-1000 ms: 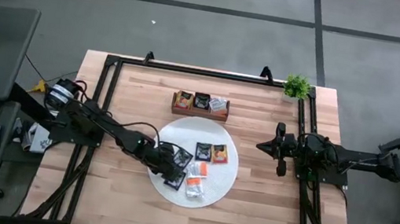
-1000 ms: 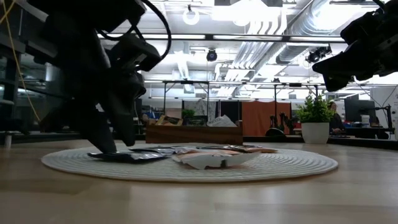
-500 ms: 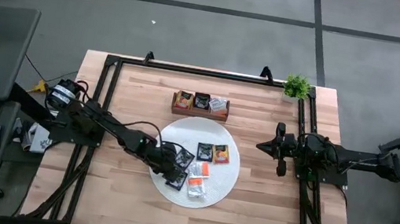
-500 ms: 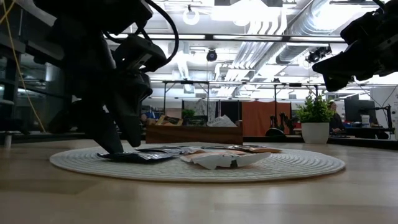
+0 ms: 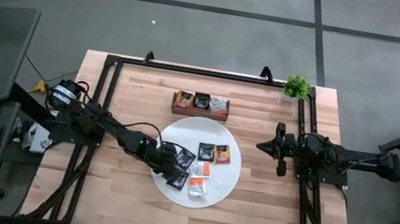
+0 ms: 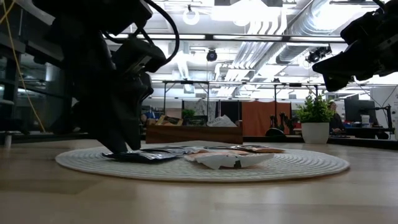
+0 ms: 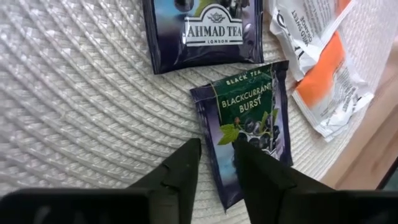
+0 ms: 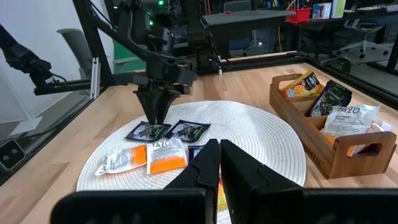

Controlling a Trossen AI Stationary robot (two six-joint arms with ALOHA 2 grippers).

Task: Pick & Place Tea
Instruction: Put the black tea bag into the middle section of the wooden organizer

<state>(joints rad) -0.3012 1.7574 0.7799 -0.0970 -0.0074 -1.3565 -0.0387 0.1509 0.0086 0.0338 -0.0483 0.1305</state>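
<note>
High view: the left gripper [image 5: 175,175] is parked over the black tea packet [image 5: 176,178] on the white mat [image 5: 224,191]. Low view: fingertips are seen down at mat level. Left wrist view: the packet's edge is straddled by part-closed fingers [image 7: 180,168]; a firm pinch is probably needed. The right gripper [image 8: 214,163] is held clenched, empty.

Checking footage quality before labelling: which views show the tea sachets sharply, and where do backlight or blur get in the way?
Left wrist view: blackcurrant sachet print sharp. Low view: left arm a backlit silhouette, sachets edge-on. High view: sachets tiny on the mat.
</note>
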